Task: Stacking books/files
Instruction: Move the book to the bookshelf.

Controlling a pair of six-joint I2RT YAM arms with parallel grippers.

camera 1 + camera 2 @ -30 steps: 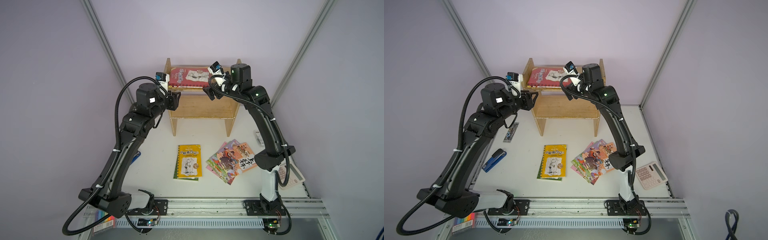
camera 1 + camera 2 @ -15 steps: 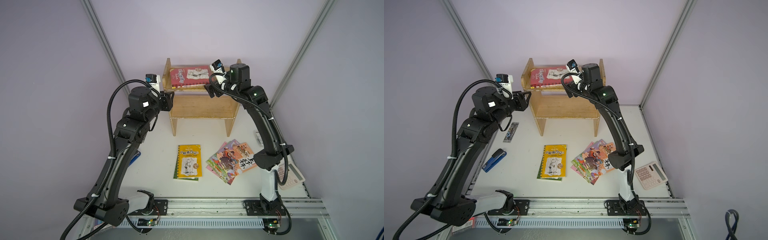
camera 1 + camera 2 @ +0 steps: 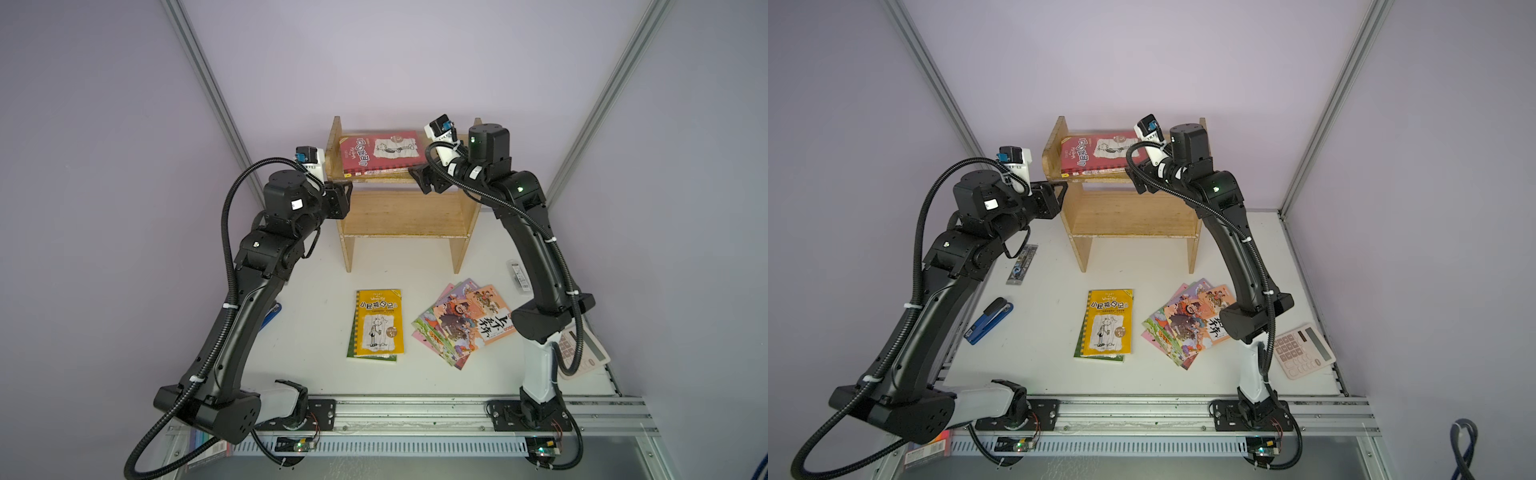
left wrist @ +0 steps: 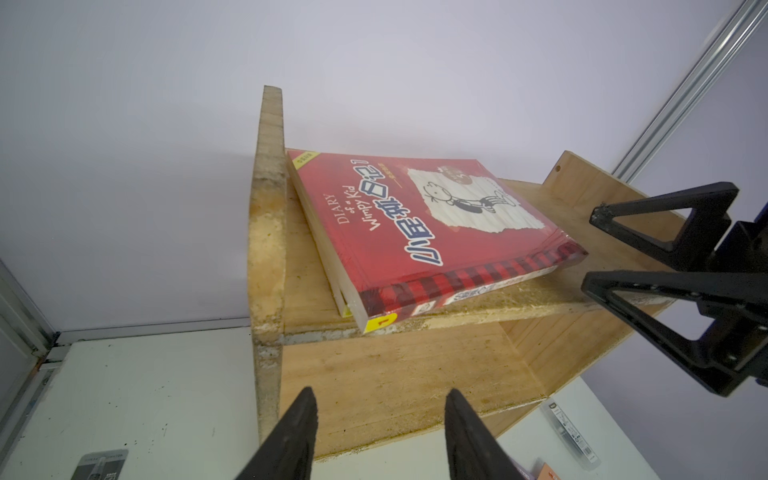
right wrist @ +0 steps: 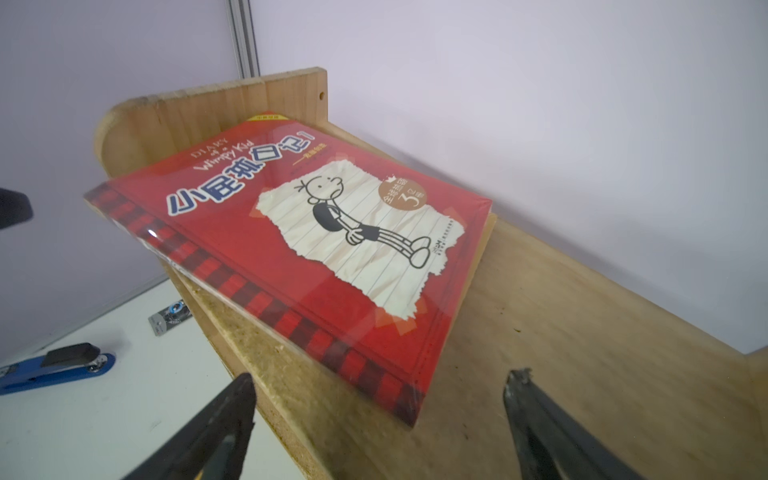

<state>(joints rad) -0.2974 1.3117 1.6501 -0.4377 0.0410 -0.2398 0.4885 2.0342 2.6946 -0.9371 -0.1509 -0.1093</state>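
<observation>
While one red book (image 3: 380, 153) lies flat on the top board of the wooden shelf (image 3: 403, 216), progress: early, by my reading; most of the books are not yet stacked.
Red book: cover up, spine toward the arms, close against the shelf's side wall on the left arm's side. A pale edge shows beneath it, and I cannot tell whether that is a second book.
Left to do: a yellow book (image 3: 380, 322) lies on a green book (image 3: 1079, 345) on the table (image 3: 316, 332). Just beside them sits a fanned pile of thin cartoon books (image 3: 461, 322), an orange one uppermost.
Left end effector (image 4: 379, 392): jaws spread with nothing between them, near the outer face of that side wall and a little below the top board.
Right end effector (image 5: 380, 376): jaws spread wide and empty, just beside the red book's near corner; no contact visible.
Step in hand: likely nudging the shelved book square, or readying to fetch the next one.
Not for stacking: calculator (image 3: 1304, 351), blue stapler (image 3: 988, 320).
</observation>
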